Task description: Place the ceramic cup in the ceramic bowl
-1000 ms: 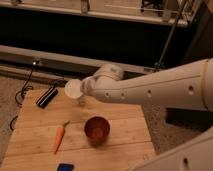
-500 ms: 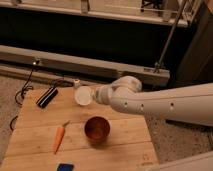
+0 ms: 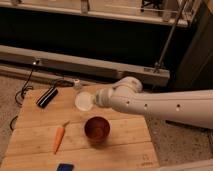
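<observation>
Wooden slats of the pale plank desk point(image 3: 125, 150) fill the bottom of the shot, and right at the near edge there's a small blue flat thing point(image 3: 65, 167) poking in, then an orange carrot point(image 3: 59, 138) lying on its side to the left. Just past that sits the small round reddish-brown ceramic bowl point(image 3: 97, 130) with the shiny inside, upright and with nothing in it. Above and a bit behind the bowl is the small plain white ceramic cup point(image 3: 84, 101), tipped so its mouth faces the camera, held off the desk at the tip of the white robot arm point(image 3: 150, 104). The gripper point(image 3: 94, 99) is right behind the cup and seems to be clamped on it, but I honestly can't tell how wide the fingers are since the cup and wrist hide them. Compared to a second ago, the arm has swung the cup rightward and closer in: it was out over the back left of the desk near the black rectangular block point(image 3: 46, 97), half a second ago it was partway along, and now it hangs almost over the bowl's back rim. So I'd say the carry is basically done and what's left is to bring it that last bit forward, lower it and let go. Further back there's a slim clear shaker bottle point(image 3: 77, 84) and a tangle of black cables point(image 3: 27, 90) off the left side.
</observation>
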Controlling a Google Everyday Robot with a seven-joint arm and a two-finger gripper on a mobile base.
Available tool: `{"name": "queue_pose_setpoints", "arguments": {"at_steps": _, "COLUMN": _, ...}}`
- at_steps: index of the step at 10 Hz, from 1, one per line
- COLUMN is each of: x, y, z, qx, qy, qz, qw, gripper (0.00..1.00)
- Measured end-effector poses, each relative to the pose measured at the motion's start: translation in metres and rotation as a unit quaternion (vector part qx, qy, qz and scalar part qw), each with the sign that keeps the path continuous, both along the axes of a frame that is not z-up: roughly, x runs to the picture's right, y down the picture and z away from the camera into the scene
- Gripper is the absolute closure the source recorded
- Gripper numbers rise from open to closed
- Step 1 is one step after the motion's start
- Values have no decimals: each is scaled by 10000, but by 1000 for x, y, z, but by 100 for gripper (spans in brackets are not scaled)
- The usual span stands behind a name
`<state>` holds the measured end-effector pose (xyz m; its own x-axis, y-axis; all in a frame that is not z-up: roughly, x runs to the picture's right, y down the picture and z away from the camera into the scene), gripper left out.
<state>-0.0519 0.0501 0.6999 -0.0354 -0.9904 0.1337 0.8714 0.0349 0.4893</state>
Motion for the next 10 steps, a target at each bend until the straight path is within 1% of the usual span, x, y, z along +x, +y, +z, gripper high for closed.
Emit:
{"name": "queue_pose_setpoints", "arguments": {"at_steps": 3, "x": 23, "y": -3, "z": -5, "qx": -109, "qy": 101, "qz": 14, "qw": 9999, "gripper": 100}}
{"name": "queue_pose_setpoints", "arguments": {"at_steps": 5, "x": 30, "y": -3, "z": -8, "qx": -167, "qy": 131, "qz": -19, "qw": 9998, "gripper": 100}}
{"name": "queue_pose_setpoints", "arguments": {"at_steps": 7, "x": 32, "y": 5, "z": -11, "qx": -283, "qy": 151, "qz": -148, "qw": 9994, "gripper": 100}}
{"name": "queue_pose_setpoints", "arguments": {"at_steps": 10, "x": 24, "y": 23, "z": -17, "qx": -525, "qy": 125, "qz": -525, "qw": 9972, "gripper": 100}}
